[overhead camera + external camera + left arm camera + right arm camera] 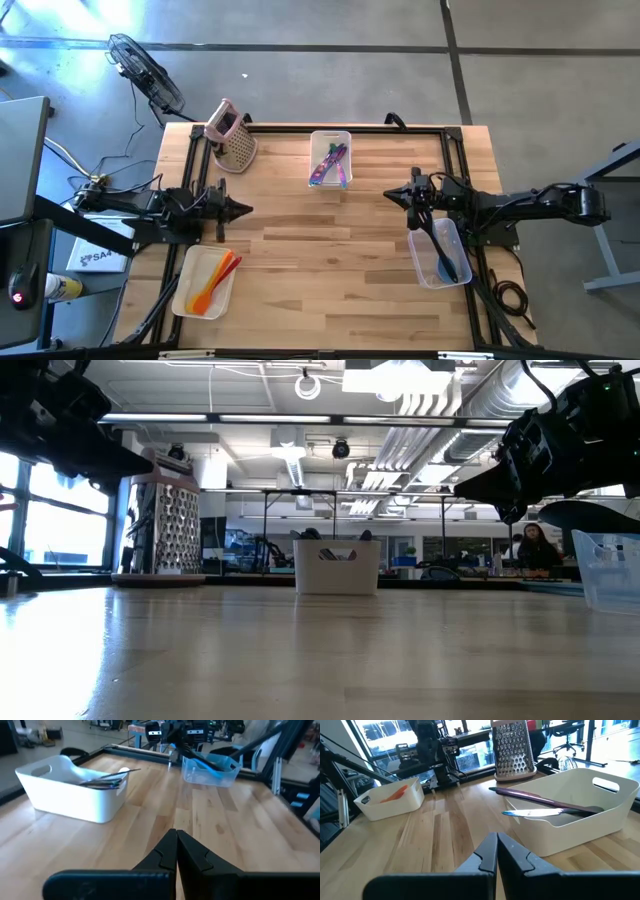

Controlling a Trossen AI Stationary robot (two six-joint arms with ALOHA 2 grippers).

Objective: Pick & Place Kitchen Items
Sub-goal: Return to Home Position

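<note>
Above the wooden table (320, 250), the left gripper (247, 210) and right gripper (389, 195) hang pinched closed, empty — tips facing each other. Orange and yellow spatulas (215, 280) lie in the left white bin (190, 262), purple and blue utensils (330, 165) in the far white bin (330, 134), a black spoon (437, 238) in the clear bin (420, 265).

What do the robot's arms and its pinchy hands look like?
Both arms are dark, nearly black. The left arm and the right arm are made of slim tubes linked by chunkier joints. The left gripper and the right gripper each have two flat black fingers that narrow to a point, a bit like a bird's beak. I can't see any writing on them.
</note>
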